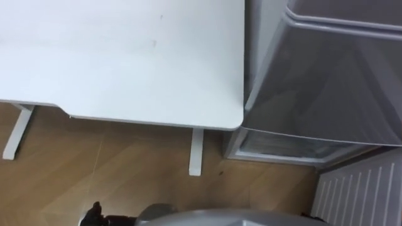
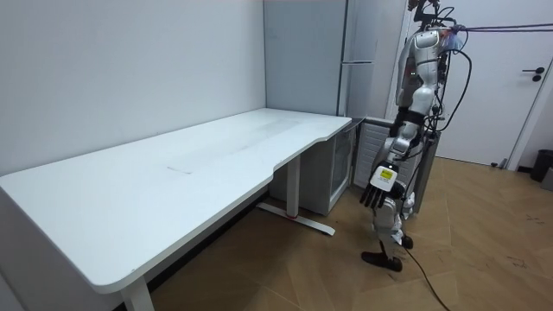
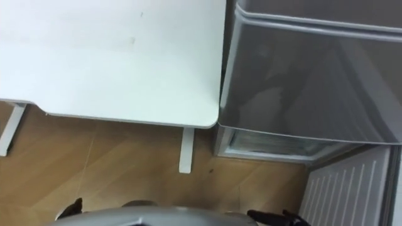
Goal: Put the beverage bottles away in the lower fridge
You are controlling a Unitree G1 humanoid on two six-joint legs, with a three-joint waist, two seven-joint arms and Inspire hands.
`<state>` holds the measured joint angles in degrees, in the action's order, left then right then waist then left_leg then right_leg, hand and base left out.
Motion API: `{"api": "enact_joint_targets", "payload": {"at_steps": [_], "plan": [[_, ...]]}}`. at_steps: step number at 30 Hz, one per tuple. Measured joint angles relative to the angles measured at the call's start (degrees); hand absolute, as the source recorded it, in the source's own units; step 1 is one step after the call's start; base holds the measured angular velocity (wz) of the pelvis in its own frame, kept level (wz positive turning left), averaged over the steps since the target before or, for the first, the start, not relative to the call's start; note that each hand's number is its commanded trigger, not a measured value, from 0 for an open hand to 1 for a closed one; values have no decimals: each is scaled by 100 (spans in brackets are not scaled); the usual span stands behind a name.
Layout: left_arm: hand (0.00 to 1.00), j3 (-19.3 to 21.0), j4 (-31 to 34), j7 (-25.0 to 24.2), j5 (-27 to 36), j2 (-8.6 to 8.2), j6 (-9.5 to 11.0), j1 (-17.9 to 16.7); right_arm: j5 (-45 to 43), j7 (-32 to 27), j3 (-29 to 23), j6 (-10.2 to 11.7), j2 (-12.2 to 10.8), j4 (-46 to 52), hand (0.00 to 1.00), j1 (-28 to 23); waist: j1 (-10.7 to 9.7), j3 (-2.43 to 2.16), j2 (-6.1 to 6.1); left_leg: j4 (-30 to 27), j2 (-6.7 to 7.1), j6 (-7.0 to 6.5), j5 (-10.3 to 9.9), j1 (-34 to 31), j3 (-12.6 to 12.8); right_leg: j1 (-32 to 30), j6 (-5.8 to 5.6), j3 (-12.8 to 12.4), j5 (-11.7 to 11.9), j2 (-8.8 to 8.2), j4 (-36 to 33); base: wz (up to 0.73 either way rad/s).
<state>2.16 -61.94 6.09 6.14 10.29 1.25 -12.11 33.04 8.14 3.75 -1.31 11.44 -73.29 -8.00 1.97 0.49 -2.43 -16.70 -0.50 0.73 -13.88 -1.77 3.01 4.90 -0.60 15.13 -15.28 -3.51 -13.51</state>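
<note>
Table: we see a big white table (image 1: 125,63) on the left, its corner just beside the fridge.
Table leg: a white table leg (image 1: 196,154) stands on the wood floor (image 1: 113,169).
Left hand: in the room view the left hand (image 2: 378,188) hangs by the robot's side, fingers loose, holding nothing.
Robot: it stands upright near the table's end, facing the fridge.
Fridge: the tall grey fridge (image 1: 326,81) is on the right, top door closed.
Lower fridge: the lower fridge (image 1: 282,145) sits under that door and shows a see-through front.
Door: a white ribbed door (image 1: 358,191) stands open at the far right.
Right hand: a dark bit of the right hand (image 3: 276,218) shows at the bottom edge. We cannot tell if it is open or closed.
</note>
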Motion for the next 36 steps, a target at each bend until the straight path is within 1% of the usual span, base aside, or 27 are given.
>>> {"api": "enact_joint_targets", "payload": {"at_steps": [1, 2, 4, 6, 7, 8, 9, 10, 12, 13, 14, 15, 17, 18, 20, 21, 22, 24, 25, 27, 28, 30, 31, 33, 34, 35, 36], "plan": [[0, 1, 0, 0, 0, -1, 0, 3, -3, -20, 0, 0, 0, 0, 0, 2, -1, -2, 4, 22, -8, 0, 0, 40, 47, 7, -1, -74, 4, 6, -1, -20], [0, 1, 0, -2, -1, -2, 0, 1, -27, -66, -19, 0, 0, 0, 0, 2, -23, 7, -17, 42, -11, 0, 0, 56, 80, 8, -2, -90, 5, 7, -2, -16], [0, 5, -6, -4, -4, -1, 0, 8, -83, -125, -95, -1, 1, 25, 0, 8, -44, 1, -10, 50, -10, -1, 1, 66, 98, 5, -7, -110, 13, 6, 4, -9], [0, 25, 2, -4, -11, -4, 2, 0, -85, -169, -258, -1, 2, 43, 0, 5, -46, -3, -23, 120, -11, -5, 10, 146, 164, 14, -9, -189, 15, 5, 2, -17], [0, 127, 2, -14, -13, -19, 4, -41, -79, -188, -440, -3, 2, 185, 0, -31, -62, -9, -38, 125, -11, -6, 9, 168, 177, 16, -10, -233, 16, 3, 1, -17], [0, 248, 3, -16, -21, -20, 5, -53, -94, -198, -581, 3, 8, 352, 0, -52, -95, 0, -99, 127, -16, -6, 10, 194, 229, 11, -12, -250, 17, 2, 0, -17], [0, 305, 3, -17, -30, -14, 4, -63, -122, -210, -656, -1, 14, 425, 0, -45, -99, -6, -80, 133, -26, -6, 10, 207, 262, 1, -10, -287, 18, 8, 0, -24], [0, 446, 5, -24, -75, -11, 5, -72, -243, -246, -839, -10, 42, 627, 0, -8, -162, -18, -109, 143, -43, -7, 8, 227, 320, -10, -9, -367, 29, 20, -1, -26], [0, 503, 3, -25, -116, 37, 4, -98, -405, -351, -1071, 32, 104, 1037, 0, 4, -247, -13, -118, 168, -56, -7, 8, 267, 365, -3, -10, -416, 49, 37, 16, -19], [0, 582, 5, -21, -206, 64, 4, -90, -469, -440, -1200, 73, 143, 1242, 0, 9, -278, -16, -126, 187, -67, -6, 8, 297, 413, 11, -4, -444, 66, 50, 52, -16], [0, 665, 5, -21, -259, 75, 2, -80, -707, -530, -1299, 62, 207, 1507, 0, 51, -330, -22, -154, 199, -80, -4, 9, 315, 457, 6, 2, -505, 85, 61, 68, -24], [0, 726, 1, -23, -265, 75, 0, -70, -972, -648, -1495, 57, 245, 1771, 0, 77, -343, -20, -152, 205, -89, -4, 9, 338, 501, -1, 4, -566, 100, 69, 76, -23], [0, 847, 12, -27, -327, 76, 0, -19, -1179, -873, -1717, 97, 319, 2117, 0, 82, -384, -24, -165, 205, -90, -6, 9, 349, 542, -1, -6, -590, 117, 70, 89, -15], [0, 889, 99, -23, -408, 88, -15, 1, -1407, -1024, -1843, 32, 340, 2547, 0, 14, -423, -25, -198, 207, -90, -7, 8, 347, 570, -24, -10, -649, 119, 69, 81, -10], [0, 882, 140, -24, -479, 135, -23, -9, -1604, -1191, -1888, 2, 379, 3359, 0, -66, -504, -21, -227, 222, -90, -7, 9, 360, 627, -43, -17, -712, 124, 70, 74, -15], [0, 881, 139, -24, -544, 150, -32, -4, -1622, -1244, -1891, 19, 397, 3550, 0, -76, -531, -27, -243, 223, -91, -7, 9, 368, 647, -47, -20, -717, 125, 73, 76, -18], [0, 883, 141, -25, -646, 168, -37, 19, -1683, -1347, -1909, 57, 437, 3895, 0, -140, -562, -28, -291, 227, -89, -8, 8, 386, 664, -47, -22, -736, 127, 71, 87, -16], [0, 884, 148, -24, -684, 176, -37, 104, -1748, -1506, -1974, 46, 463, 4514, 0, -270, -563, -50, -336, 258, -97, -10, 7, 389, 757, -106, -24, -848, 127, 75, 88, -22], [0, 884, 143, -26, -685, 174, -49, 128, -1784, -1605, -2059, 49, 468, 4843, 0, -271, -592, -60, -336, 325, -98, -14, 10, 427, 812, -130, -35, -907, 134, 86, 92, -29], [0, 886, 130, -26, -684, 174, -101, 85, -1951, -1875, -2325, 79, 477, 5168, 0, -242, -643, -69, -357, 339, -98, -24, 5, 447, 889, -154, -50, -1031, 146, 90, 87, -25], [0, 885, 142, -27, -677, 171, -110, 60, -1994, -1946, -2386, 79, 491, 5221, 0, -242, -648, -71, -368, 344, -99, -24, 4, 449, 904, -160, -54, -1046, 156, 92, 81, -18], [0, 880, 264, -43, -672, 153, -140, -23, -2012, -2083, -2554, 75, 518, 5438, 0, -258, -684, -72, -369, 368, -101, -24, 5, 450, 932, -185, -61, -1107, 187, 97, 86, -17], [0, 879, 295, -62, -678, 152, -154, -74, -2019, -2193, -2611, 74, 532, 5612, 0, -270, -727, -72, -353, 370, -100, -24, 5, 465, 935, -188, -64, -1170, 202, 101, 88, -19], [0, 882, 298, -63, -679, 152, -189, -116, -2053, -2333, -2702, 75, 540, 5815, 0, -283, -809, -74, -319, 410, -93, -24, 5, 501, 933, -188, -66, -1213, 204, 103, 91, -14], [0, 883, 300, -66, -679, 152, -225, -117, -2099, -2448, -2766, 75, 541, 5893, 0, -307, -826, -77, -298, 428, -91, -24, 5, 523, 940, -188, -68, -1247, 206, 106, 91, -14], [0, 882, 301, -68, -682, 145, -246, -126, -2169, -2575, -2803, 72, 544, 5995, 0, -377, -823, -91, -270, 471, -91, -24, 5, 562, 949, -188, -68, -1285, 206, 116, 91, -19], [0, 882, 302, -68, -682, 134, -260, -142, -2217, -2687, -2819, 72, 544, 6135, 0, -463, -837, -89, -225, 522, -90, -25, 6, 608, 950, -184, -67, -1321, 207, 127, 90, -18]]}}
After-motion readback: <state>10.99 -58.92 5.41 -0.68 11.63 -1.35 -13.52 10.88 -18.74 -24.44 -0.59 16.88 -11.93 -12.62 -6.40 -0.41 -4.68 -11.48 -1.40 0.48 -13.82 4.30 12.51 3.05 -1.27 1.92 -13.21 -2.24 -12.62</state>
